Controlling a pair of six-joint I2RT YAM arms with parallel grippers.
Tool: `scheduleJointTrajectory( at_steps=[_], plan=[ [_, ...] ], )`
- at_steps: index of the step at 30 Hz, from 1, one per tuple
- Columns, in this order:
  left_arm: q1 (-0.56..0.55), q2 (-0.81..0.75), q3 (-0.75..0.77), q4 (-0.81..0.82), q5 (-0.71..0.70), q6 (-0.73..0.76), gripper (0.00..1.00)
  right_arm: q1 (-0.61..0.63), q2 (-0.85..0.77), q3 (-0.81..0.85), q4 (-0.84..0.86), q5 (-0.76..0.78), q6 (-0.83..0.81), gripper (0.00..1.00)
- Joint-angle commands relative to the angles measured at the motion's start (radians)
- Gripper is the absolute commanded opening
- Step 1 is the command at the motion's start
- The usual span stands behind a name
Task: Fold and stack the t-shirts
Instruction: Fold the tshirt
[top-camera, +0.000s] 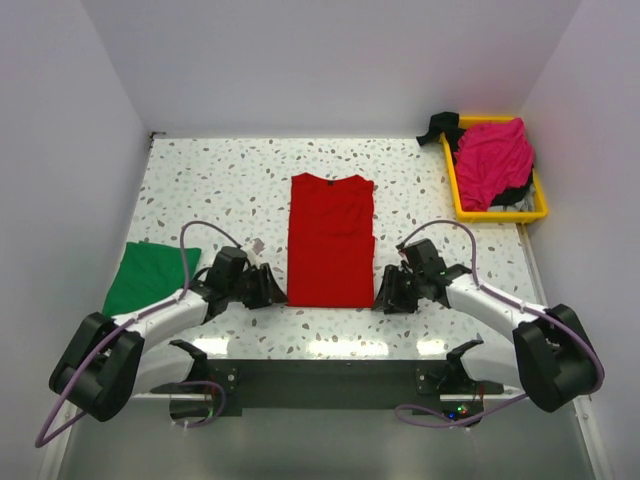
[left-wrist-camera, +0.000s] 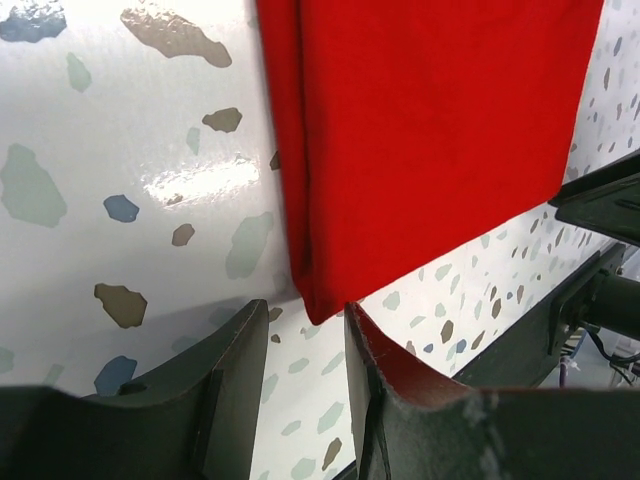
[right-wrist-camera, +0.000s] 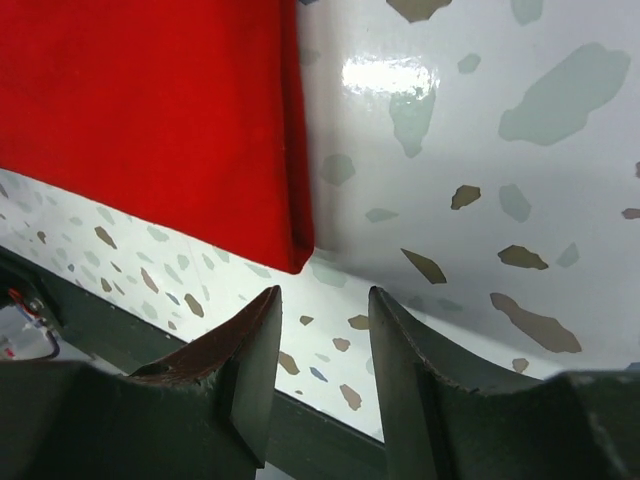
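Shirts numbered three, as you could count them: one bright red cloth t-shirt (top-camera: 330, 240), one green cloth t-shirt (top-camera: 150, 275) and one magenta-pink cloth t-shirt (top-camera: 492, 160). The red one lay flat in the middle of the speckled white counter (top-camera: 220, 180), folded into a long rectangle. Its long axis ran from the arms' side toward the far wall, collar at the far end and hem nearest the arms. The green one lay flat at the counter's left edge, just beside your left arm (top-camera: 150, 320). The pink one sat crumpled in the single yellow plastic tray (top-camera: 500, 213) at the far right corner, with dark cloth (top-camera: 437, 125) beside it.

Your two arms flanked the red shirt's near hem. The left jaws stood spread with nothing between them, the hem's left corner just ahead of the gap. The right jaws on your right arm (top-camera: 500, 305) stood spread too, empty, with the right corner just ahead.
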Motion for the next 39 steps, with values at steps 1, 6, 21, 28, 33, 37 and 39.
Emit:
scheduleJointTrajectory(
  at_steps=[1,6,21,28,33,37,39],
  plan=[
    [-0.004,-0.017,-0.014,0.078,0.028,-0.014,0.41,0.003,0.009,-0.02,0.085,-0.062,0.041,0.43],
    [-0.004,-0.014,-0.016,0.095,0.033,-0.013,0.4,0.003,0.003,-0.042,0.112,-0.057,0.061,0.42],
    [-0.021,0.041,-0.028,0.121,0.01,-0.022,0.37,0.003,-0.019,-0.048,0.158,-0.033,0.1,0.43],
    [-0.044,0.073,-0.031,0.132,-0.009,-0.036,0.35,0.003,0.015,-0.066,0.211,-0.034,0.116,0.41],
    [-0.056,0.09,-0.031,0.142,-0.013,-0.042,0.34,0.003,0.035,-0.083,0.238,-0.04,0.126,0.38],
    [-0.069,0.105,-0.034,0.153,-0.019,-0.047,0.33,0.001,0.049,-0.096,0.266,-0.043,0.136,0.36],
    [-0.07,0.113,-0.036,0.158,-0.022,-0.05,0.31,0.003,0.055,-0.099,0.28,-0.046,0.141,0.35]
  ],
)
